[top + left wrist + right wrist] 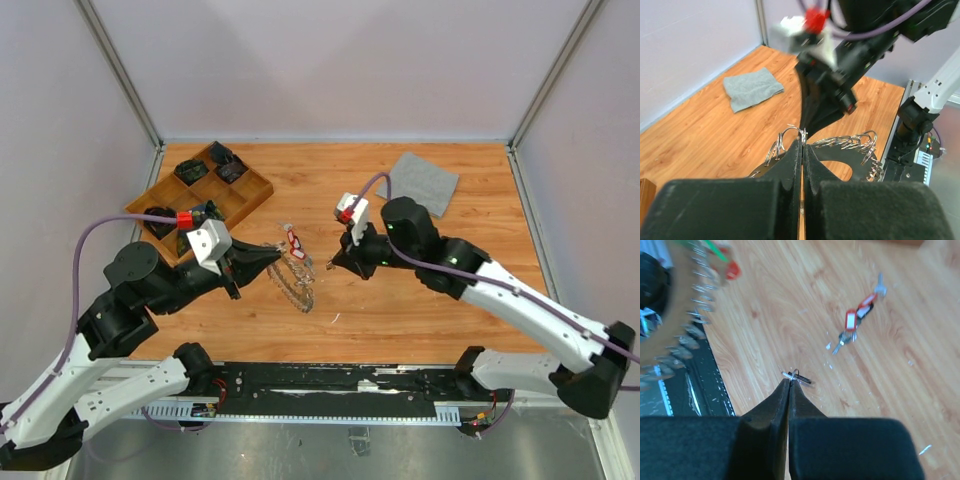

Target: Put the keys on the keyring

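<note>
Jaws closed, left pair pinching keyring (298, 292), keys (297, 240), cloth (424, 182), tray (247, 165) nearby

No legible text, brand, number or sign anywhere in the three views. White label window on the red key tag (851, 320) lying on the wood, but too small and blurred to read, perhaps blank. Same for the second red tag (868, 300) just beyond it — nothing decipherable.
</note>
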